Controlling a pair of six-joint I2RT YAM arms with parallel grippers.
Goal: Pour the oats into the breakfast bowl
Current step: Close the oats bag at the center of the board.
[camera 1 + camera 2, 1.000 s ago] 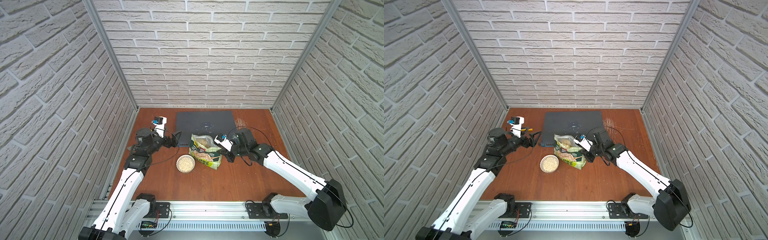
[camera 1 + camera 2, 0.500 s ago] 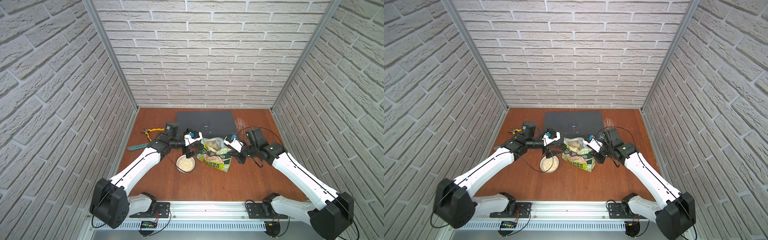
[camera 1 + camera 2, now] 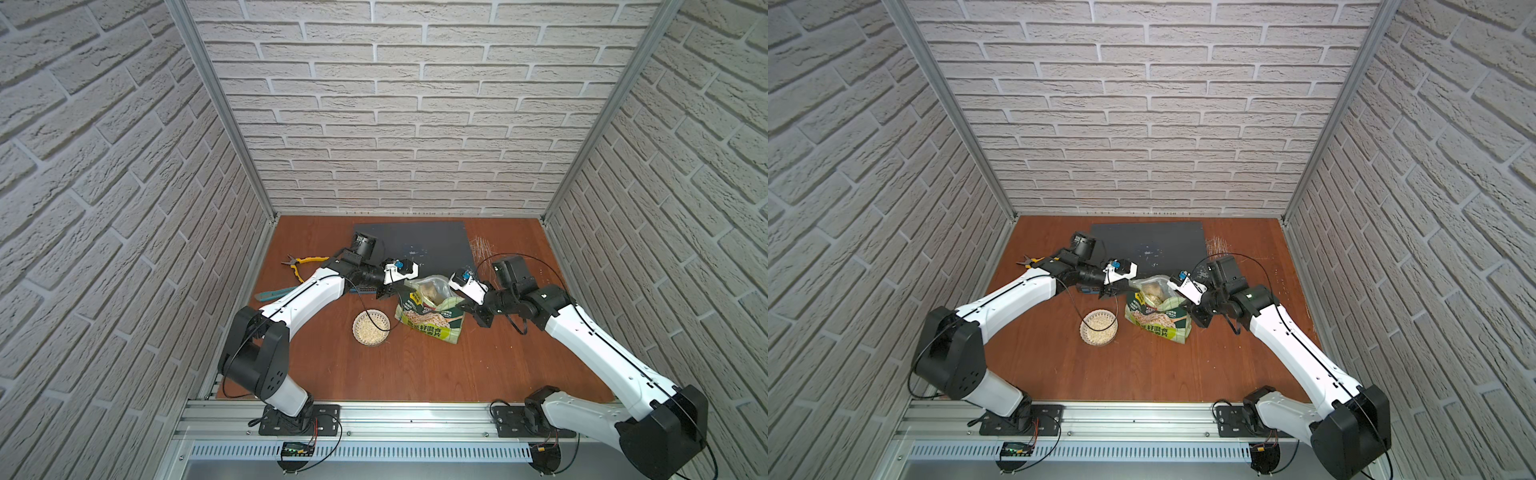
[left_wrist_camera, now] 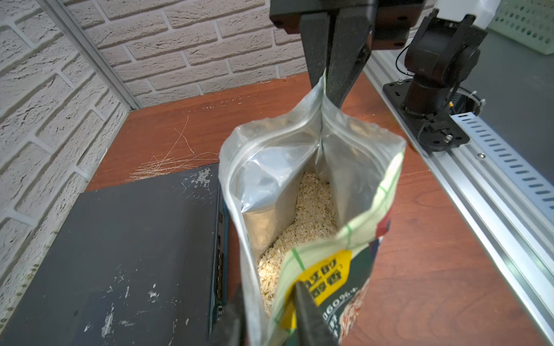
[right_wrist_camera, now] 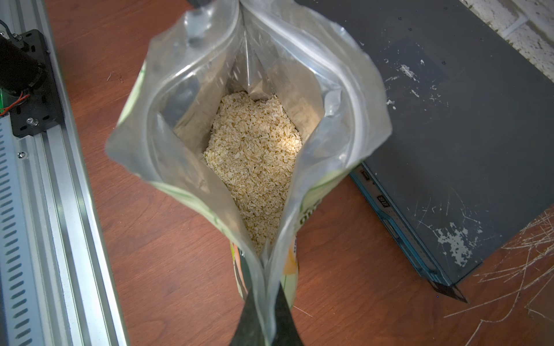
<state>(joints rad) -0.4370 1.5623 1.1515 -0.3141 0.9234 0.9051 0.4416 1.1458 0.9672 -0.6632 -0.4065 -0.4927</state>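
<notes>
Green-and-white checked, the pouch (image 3: 430, 318) stands on its bottom near the middle of the desk (image 3: 415, 374), just in front of the dark flat box (image 3: 419, 241) that lies by the back edge. Its long side runs up and down, and its open mouth points up, pulled wide from left to right. Pale oats (image 5: 254, 155) lie deep inside. The right gripper (image 5: 266, 302) is pressed together on the right end of the mouth. The left gripper (image 4: 266, 302) pinches the left end, with one finger on each side of the rim. The bowl (image 3: 371, 328) sits just beside the pouch, toward the left and front, and it has oats in it too. A second ago the left gripper was spread wide, a little way left of the pouch — now it is at the pouch. The pouch has slid a little to the right, away from the bowl. The yellow pliers (image 3: 301, 264) by the left edge were hidden then — now they show.
</notes>
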